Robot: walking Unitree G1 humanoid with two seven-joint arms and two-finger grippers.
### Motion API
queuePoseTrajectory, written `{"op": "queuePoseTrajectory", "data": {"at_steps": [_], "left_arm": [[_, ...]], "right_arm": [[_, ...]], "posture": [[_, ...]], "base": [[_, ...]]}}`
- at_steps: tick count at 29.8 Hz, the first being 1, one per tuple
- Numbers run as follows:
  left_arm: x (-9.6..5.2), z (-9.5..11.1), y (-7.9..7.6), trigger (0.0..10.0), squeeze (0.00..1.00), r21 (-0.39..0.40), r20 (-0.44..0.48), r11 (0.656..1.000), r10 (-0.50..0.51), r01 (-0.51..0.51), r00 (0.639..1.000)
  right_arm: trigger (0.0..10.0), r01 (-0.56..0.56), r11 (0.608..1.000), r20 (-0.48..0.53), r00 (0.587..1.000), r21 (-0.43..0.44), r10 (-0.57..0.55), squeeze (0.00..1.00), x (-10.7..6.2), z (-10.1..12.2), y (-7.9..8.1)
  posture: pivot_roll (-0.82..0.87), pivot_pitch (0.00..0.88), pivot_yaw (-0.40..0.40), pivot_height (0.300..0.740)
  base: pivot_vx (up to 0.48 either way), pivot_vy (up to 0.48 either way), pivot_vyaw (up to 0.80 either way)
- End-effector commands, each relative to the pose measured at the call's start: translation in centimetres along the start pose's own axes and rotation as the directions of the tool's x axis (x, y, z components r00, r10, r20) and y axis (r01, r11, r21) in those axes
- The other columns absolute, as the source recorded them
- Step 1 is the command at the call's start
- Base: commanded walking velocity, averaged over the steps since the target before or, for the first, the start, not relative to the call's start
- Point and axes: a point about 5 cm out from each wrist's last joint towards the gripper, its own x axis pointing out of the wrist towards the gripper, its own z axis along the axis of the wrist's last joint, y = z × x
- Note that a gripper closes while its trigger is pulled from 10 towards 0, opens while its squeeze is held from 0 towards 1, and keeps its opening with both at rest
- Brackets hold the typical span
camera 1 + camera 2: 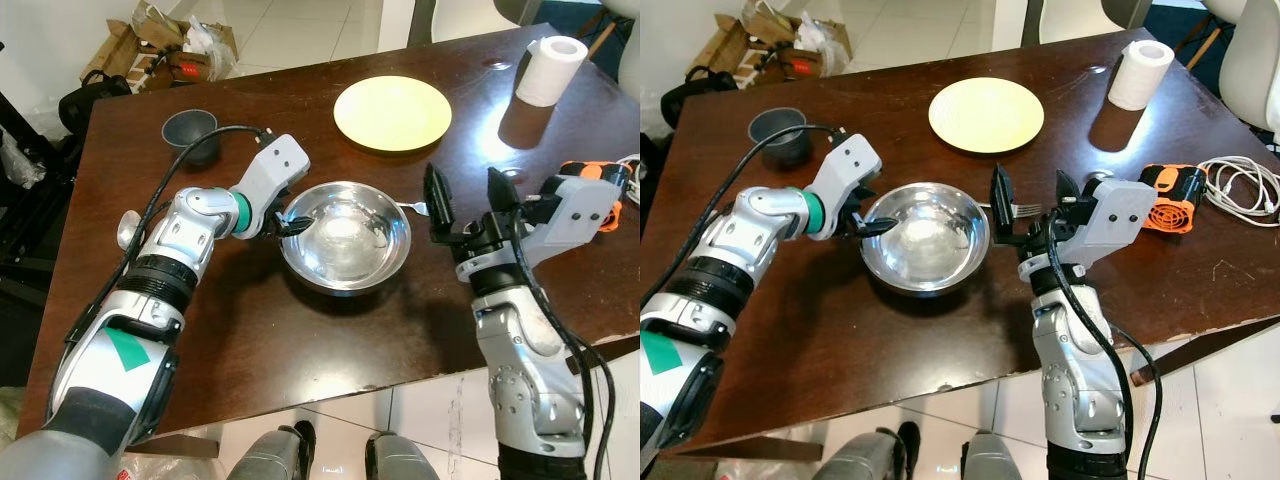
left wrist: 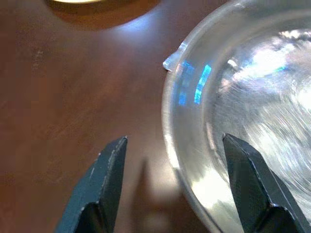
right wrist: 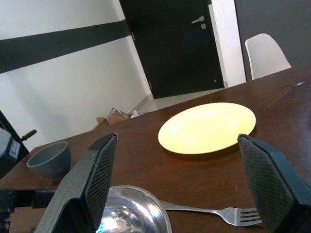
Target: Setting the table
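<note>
A: Bench (image 1: 330, 340) first. Dark brown wood, fills most of the head view. What's the main piece on it?

B: Steel bowl (image 1: 346, 236), centre of frame. Thin polished metal, empty. My read: light, rigid, slick, prone to skate on the wood if nudged. Not fragile, but noisy if dropped.

A: Where to take it?

B: By the rim. Left gripper (image 1: 287, 226) sits at the bowl's left edge, fingers parted. In the left wrist view one finger (image 2: 104, 187) hangs over bare wood, the other over the bowl's inside, so the rim runs between them. A pinch across the wall looks like the only workable hold; the curved side offers nothing else.

A: Next down in size?

B: Yellow plate (image 1: 392, 112), upper centre, flat and well apart from the bowl. Probably ceramic or melamine, cannot tell. Lies flush, so hard to get under.

A: Right side?

B: Right gripper (image 1: 468, 208) hovers right of the bowl, fingers spread wide, holding nothing.

A: Smallest?

B: Fork (image 3: 214, 212), between bowl and right gripper, handle running to the bowl's rim. Thin, stiff, low on the wood; awkward pickup, I'd judge.
</note>
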Motion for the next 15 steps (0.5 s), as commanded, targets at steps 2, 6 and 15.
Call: {"op": "queuePoseTrajectory", "data": {"at_steps": [2,6,15], "left_arm": [[-0.3,-0.4,0.5,9.9,0.00,-0.027,-0.024,1.000,0.011,-0.011,1.000],[-0.1,-1.7,-0.1,6.6,0.00,-0.036,-0.078,0.999,-0.012,0.010,0.997],[0.3,-4.0,-1.3,0.4,0.00,-0.042,-0.155,0.999,-0.034,0.028,0.987]], "right_arm": [[10.0,0.005,1.000,0.004,1.000,-0.008,-0.005,0.00,-0.1,0.0,-0.1],[10.0,0.000,1.000,0.005,1.000,-0.006,0.000,0.00,0.0,-0.1,0.1],[10.0,-0.001,1.000,0.003,1.000,-0.007,0.001,0.00,-0.1,-0.1,0.1]], "posture": [[0.01,0.038,0.162,0.740],[0.01,0.028,0.165,0.740],[0.00,0.026,0.160,0.740]], "base": [[0.000,0.000,0.00],[0.000,0.000,0.00],[0.000,0.000,0.00]]}}
